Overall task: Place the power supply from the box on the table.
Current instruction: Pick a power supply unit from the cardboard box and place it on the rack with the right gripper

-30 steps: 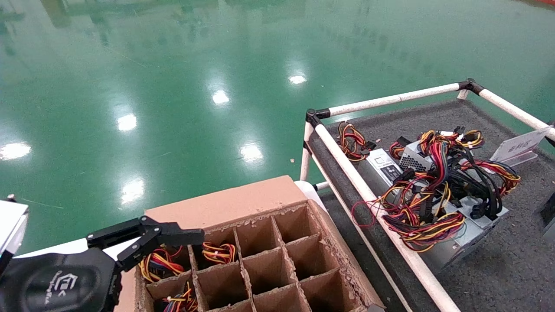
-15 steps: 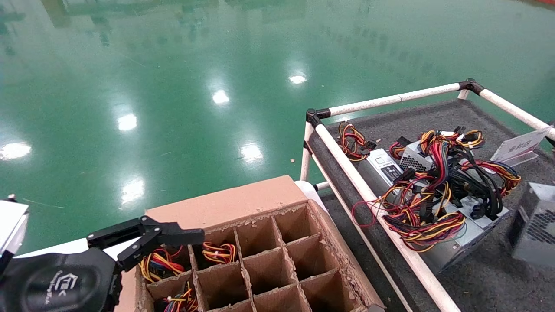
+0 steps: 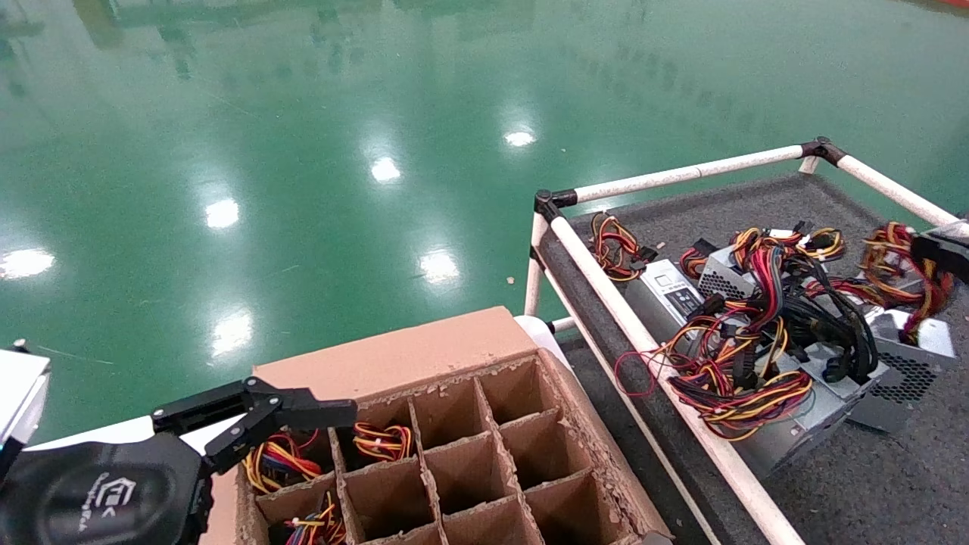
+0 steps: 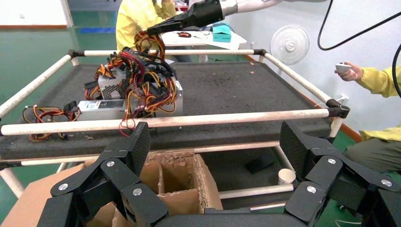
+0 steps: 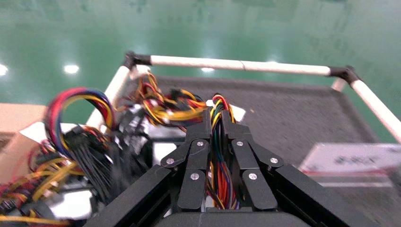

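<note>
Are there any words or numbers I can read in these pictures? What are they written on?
None can be read for sure.
Label on the flat silver unit on the table: print too small.
White sign card near the right claw: blurred.
Logo and small lettering on the left arm's black casing: too small and tilted to make out.
Power supply and box: no writing shows.

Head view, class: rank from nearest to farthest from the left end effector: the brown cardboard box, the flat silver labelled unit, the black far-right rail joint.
1. Brown cardboard box, beside the left end effector.
2. Flat silver labelled unit, on the table's left part.
3. Black far-right rail joint, at the far corner.
</note>
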Tool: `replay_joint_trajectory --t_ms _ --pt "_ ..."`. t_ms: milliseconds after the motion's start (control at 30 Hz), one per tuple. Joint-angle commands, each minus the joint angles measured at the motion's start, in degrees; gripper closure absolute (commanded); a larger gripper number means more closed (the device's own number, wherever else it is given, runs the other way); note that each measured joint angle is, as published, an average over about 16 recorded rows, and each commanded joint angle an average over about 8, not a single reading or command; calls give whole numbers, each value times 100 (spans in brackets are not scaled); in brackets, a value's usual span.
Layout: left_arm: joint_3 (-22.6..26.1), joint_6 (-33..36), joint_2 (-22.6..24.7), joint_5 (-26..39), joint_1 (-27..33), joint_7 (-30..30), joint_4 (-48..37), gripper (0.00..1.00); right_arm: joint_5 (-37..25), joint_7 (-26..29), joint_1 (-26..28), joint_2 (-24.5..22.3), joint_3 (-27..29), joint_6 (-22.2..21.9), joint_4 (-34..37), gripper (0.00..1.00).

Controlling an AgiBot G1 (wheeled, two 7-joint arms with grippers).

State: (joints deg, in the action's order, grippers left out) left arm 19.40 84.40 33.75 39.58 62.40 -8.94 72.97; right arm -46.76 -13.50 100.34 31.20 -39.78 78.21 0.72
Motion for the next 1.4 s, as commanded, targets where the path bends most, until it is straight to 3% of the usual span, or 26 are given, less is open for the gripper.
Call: replay_joint_trajectory --t_ms 33,367,433,633,700,1400 --pt "0 0 0 0 0 0 0 0 38 2 -41 91 27 20 -13 100" --pt "1 -1 -1 -1 0 1 0 0 80 33 -248 16 58 334 16 100" --pt "2 -1 -1 -1 0 1 0 0 60 22 -313 -6 45 373 29 94" --pt "2 -1 -1 -2 0 1 0 0 27 5 -430 -57 21 448 37 20" --pt "2 -2 -1 -2 0 1 -1 0 27 6 -442 -64 19 463 31 0" --pt "2 -3 -1 -3 -1 2 -1 0 17 7 -440 -69 16 461 27 0"
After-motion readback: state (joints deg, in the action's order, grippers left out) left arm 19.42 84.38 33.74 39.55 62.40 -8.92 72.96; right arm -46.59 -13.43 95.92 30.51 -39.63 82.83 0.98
